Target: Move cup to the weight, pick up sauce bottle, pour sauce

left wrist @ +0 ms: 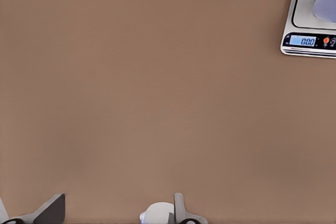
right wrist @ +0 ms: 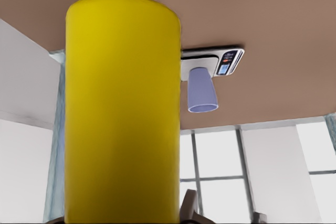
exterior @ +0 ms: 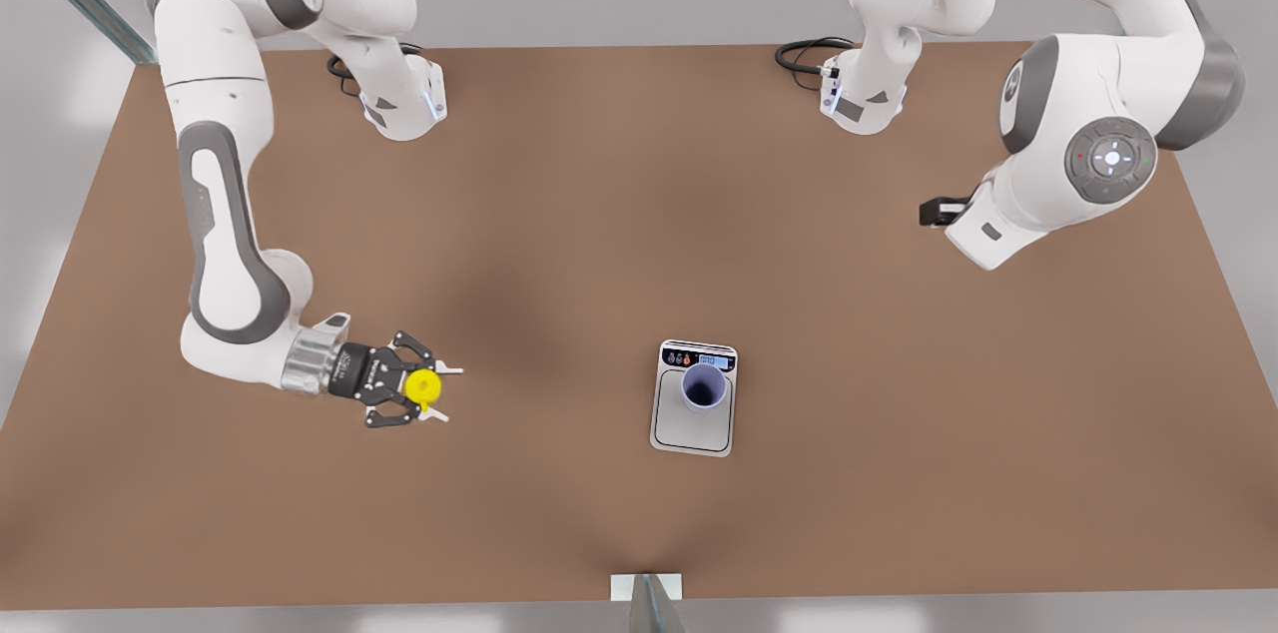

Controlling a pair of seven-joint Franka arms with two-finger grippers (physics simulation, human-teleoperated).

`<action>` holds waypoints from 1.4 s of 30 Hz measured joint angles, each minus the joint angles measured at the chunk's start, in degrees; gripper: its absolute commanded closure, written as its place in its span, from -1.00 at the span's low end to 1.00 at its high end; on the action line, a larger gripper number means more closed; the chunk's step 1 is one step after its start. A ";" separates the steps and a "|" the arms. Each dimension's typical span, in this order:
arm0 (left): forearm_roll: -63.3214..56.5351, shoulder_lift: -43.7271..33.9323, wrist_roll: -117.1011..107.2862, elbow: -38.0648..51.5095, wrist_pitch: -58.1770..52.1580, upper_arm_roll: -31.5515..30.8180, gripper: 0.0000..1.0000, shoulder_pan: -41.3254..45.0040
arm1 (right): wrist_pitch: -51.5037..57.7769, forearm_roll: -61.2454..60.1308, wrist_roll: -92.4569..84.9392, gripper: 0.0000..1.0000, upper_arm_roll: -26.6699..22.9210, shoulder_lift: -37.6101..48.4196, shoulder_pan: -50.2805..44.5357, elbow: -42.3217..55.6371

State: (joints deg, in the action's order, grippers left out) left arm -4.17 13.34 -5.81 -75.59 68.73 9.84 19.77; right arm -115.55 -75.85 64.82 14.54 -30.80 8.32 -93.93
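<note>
Front view: the cup (exterior: 704,389) stands on the weight (exterior: 694,425) at lower centre, so the first step is done. At lower left, the right hand (exterior: 431,391) grips the sauce bottle (exterior: 422,385); open tabletop (exterior: 559,244) lies between them, so carrying across and tipping over the cup comes next. Left wrist view: the left hand (left wrist: 113,211), fingers spread wide and empty, waits; the weight's display sits at upper right. Right wrist view: the bottle spans the left half, with cup and weight beyond it at centre-right.
</note>
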 measured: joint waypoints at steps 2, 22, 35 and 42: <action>-0.01 -0.01 -0.26 0.09 0.13 0.00 -1.00 -0.01 | -0.09 0.08 -2.73 0.57 3.55 -0.74 1.93 -0.46; 0.17 0.11 -0.34 0.09 0.18 -0.09 -1.00 0.01 | 9.57 -1.59 -24.09 0.57 8.74 -16.81 12.48 -5.99; 0.48 0.47 -0.26 0.09 0.09 -0.61 -1.00 0.02 | 9.20 -2.36 -30.51 -1.00 8.79 -20.81 13.64 -5.91; 0.58 0.38 -0.31 0.09 0.04 -0.61 -1.00 0.18 | 8.65 -4.66 -33.16 -1.00 8.83 -21.10 13.82 -6.42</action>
State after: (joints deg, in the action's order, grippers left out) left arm -3.58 13.72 -6.12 -75.50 68.76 9.22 19.95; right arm -106.90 -80.51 31.66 23.37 -51.90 22.14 -100.35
